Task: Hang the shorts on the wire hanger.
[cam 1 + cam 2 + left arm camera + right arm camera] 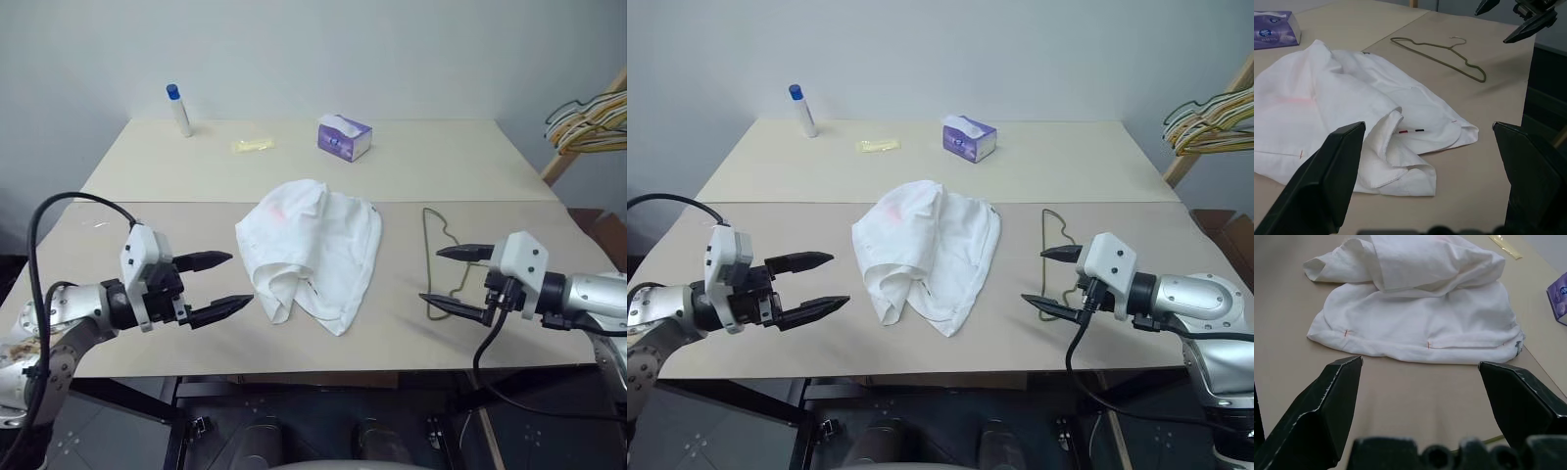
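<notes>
The white shorts (309, 250) lie crumpled in the middle of the near table, with a faint pink smudge on the upper fold. To their right the thin dark wire hanger (438, 257) lies flat, its hook toward the right. My left gripper (220, 284) hovers open just left of the shorts, fingers pointing at them. On the right, my right gripper (446, 276) is open above the hanger's near end, pointing left toward the shorts. Neither holds anything. The left wrist view shows the shorts (1352, 112) and hanger (1442, 54); the right wrist view shows the shorts (1415, 308).
A purple tissue box (344, 136), a white bottle with a blue cap (178, 109) and a small yellow packet (252, 145) sit on the far table. A bunch of yellow and pale hangers (588, 122) hangs at the right edge. The tables (147, 211) meet in a seam.
</notes>
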You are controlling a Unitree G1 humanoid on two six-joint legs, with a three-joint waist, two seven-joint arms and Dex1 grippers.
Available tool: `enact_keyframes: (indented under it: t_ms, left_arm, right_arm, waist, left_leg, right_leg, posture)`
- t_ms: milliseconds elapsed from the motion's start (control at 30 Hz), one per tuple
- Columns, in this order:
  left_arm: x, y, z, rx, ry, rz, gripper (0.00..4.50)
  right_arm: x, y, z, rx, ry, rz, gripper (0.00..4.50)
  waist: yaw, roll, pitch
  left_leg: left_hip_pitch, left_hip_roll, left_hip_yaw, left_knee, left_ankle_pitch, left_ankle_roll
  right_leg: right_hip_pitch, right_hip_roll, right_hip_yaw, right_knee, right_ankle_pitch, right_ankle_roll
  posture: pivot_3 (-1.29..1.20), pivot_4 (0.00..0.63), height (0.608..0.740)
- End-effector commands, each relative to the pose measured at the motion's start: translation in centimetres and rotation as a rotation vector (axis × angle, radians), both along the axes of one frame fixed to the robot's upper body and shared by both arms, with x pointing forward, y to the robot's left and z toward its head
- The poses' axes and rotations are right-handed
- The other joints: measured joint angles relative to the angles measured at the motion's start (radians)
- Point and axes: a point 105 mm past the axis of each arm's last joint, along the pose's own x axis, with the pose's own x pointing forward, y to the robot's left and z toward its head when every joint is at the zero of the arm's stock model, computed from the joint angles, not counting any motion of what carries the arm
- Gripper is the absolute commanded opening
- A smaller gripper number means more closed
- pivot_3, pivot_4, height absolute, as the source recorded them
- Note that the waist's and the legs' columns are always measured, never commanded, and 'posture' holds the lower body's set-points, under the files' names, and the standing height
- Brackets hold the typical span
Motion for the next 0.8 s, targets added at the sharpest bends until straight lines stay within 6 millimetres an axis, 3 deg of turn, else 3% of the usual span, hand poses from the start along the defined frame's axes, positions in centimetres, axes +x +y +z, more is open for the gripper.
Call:
enact_keyframes:
  t_ms: [33,333,533,800]
  left_arm:
    - [-0.2,-0.3,1.1,-0.005,-0.048,-0.014,4.50]
    - [0.3,-0.8,0.3,0.037,-0.046,0.010,4.50]
    - [-0.9,-2.6,-2.3,0.145,0.048,-0.042,4.50]
    - [1.8,-3.8,-5.9,0.280,0.121,0.100,4.50]
  right_arm:
    - [0.0,0.1,1.0,-0.008,-0.054,0.012,4.45]
    - [0.3,0.4,1.0,-0.005,-0.058,0.012,4.45]
    - [0.2,0.8,1.6,-0.003,-0.073,0.029,4.45]
    - [-0.1,1.3,1.4,0.009,-0.079,0.030,4.45]
  waist:
    - [0.000,0.000,0.000]
    - [0.001,0.000,0.000]
    - [-0.001,0.000,0.000]
    - [0.000,0.001,-0.001]
  left_leg:
    - [0.000,0.000,0.000,0.000,0.000,0.000]
    - [0.000,0.000,0.000,0.000,0.000,0.000]
    - [0.000,0.000,0.000,0.000,0.000,0.000]
    - [0.000,-0.001,-0.001,0.000,0.000,0.000]
  right_leg:
    - [0.000,0.000,0.000,0.000,0.000,0.000]
    - [0.000,0.000,0.000,0.000,0.001,0.001]
    - [0.000,0.000,0.000,0.000,0.002,0.004]
    - [0.000,0.000,0.000,0.000,0.003,0.005]
  posture:
    - [0.14,0.058,0.740]
    - [0.14,0.041,0.740]
    - [0.12,0.041,0.740]
    - [0.09,0.027,0.740]
